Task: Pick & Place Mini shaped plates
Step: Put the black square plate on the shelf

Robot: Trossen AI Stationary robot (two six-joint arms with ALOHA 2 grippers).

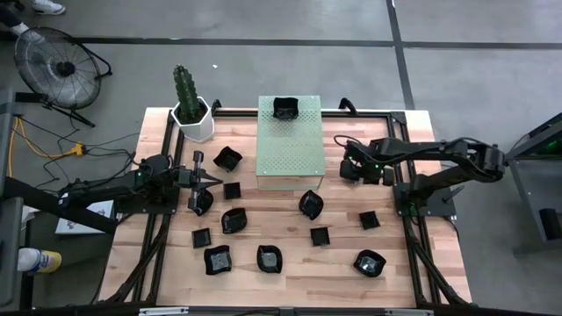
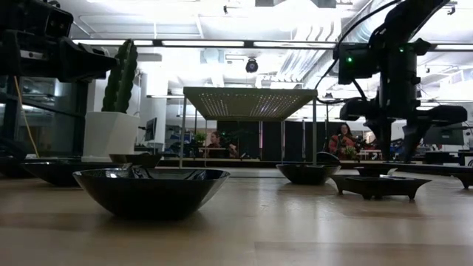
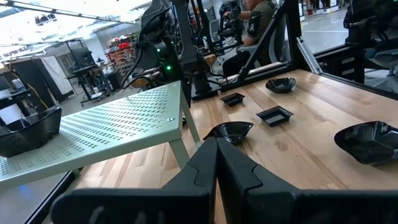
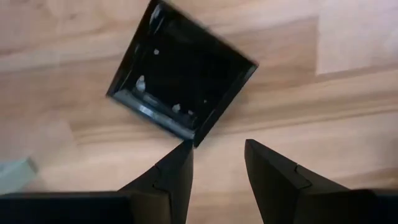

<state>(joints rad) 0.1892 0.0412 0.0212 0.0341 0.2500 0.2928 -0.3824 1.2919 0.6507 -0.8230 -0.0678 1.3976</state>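
Left gripper (image 1: pixel 213 178) sits at the table's left side, fingers pressed together, nothing between them, tips pointing toward the green perforated block (image 1: pixel 291 140). Cactus pot (image 1: pixel 193 120) stands at the far-left corner, near the table (image 1: pixel 158 237) edge. Around the left gripper: a black plate (image 1: pixel 226 159) on its far side, a small square one (image 1: pixel 232 190) just past the tips, another (image 1: pixel 200 204) right beside the fingers on the near side. Tight there.

Near-left strip holds four more plates (image 1: pixel 217 259); bare wood runs along the near edge.

Centre: block is raised on legs, open space beneath it. One plate (image 1: pixel 285 109) sits on top at its far edge. Just off the block's near-right corner, a wavy plate (image 1: pixel 310 204); a square one (image 1: pixel 320 235) nearer.

Right: right gripper (image 1: pixel 362 172) hangs beside the block's right edge, pointing down, jaws apart and empty. Its wrist view shows a square plate (image 4: pixel 181 76) flat on the wood directly below; one fingertip (image 4: pixel 180 163) overlaps the plate's corner in view, can't tell if touching. Two plates (image 1: pixel 369 219) further near-right, well apart, with open wood between.
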